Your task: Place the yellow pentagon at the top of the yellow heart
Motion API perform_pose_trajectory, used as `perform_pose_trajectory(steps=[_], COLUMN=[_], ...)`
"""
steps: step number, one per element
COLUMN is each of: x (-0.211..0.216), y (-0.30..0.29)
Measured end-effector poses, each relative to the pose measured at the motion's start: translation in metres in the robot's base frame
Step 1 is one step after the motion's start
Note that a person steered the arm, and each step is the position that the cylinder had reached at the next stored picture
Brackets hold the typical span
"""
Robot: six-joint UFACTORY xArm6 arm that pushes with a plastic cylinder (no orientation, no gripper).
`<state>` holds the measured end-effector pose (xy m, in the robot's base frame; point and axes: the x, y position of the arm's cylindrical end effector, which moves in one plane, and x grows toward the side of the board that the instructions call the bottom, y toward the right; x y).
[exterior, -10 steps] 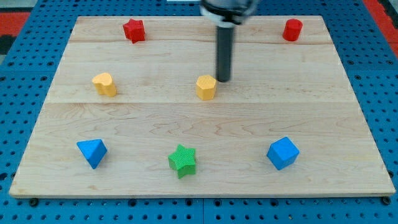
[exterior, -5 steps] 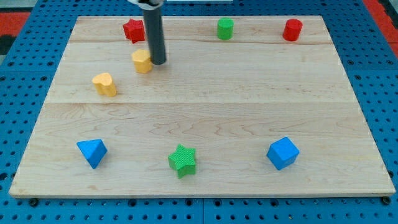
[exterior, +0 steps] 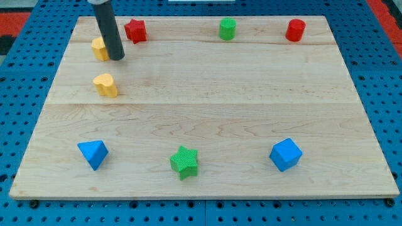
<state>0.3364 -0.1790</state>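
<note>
The small yellow pentagon block (exterior: 98,48) of hard, smooth-looking plastic sits near the desk's top left corner. It lies directly toward the top edge from the yellow heart-shaped block (exterior: 106,85), apart from it with bare wood between. The end effector is a plain dark rod with no jaws to open or shut, so it holds nothing. My tip (exterior: 117,58) rests against the pentagon's right side, partly hiding it.

I judge the pentagon to be light, rigid and not fragile. It should slide readily on the pale, fine-grained wooden desk (exterior: 220,113), and may spin if pushed off-centre. There is nothing to grasp, so the best contact is a flat side face, square on. Its placement above the heart looks about done.

The other blocks have the same matt, moulded look:
- a red star-like block (exterior: 135,30), just right of my tip
- a green cylinder (exterior: 227,28)
- a red cylinder (exterior: 295,29)
- a blue pyramid-like block (exterior: 93,154)
- a green star (exterior: 184,162)
- a blue cube (exterior: 286,154)
</note>
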Motion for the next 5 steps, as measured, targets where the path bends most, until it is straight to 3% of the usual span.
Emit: perform_pose_trajectory(steps=[1,3,5], x=[0.006,-0.067,-0.066], y=[-0.042,-0.028,-0.118])
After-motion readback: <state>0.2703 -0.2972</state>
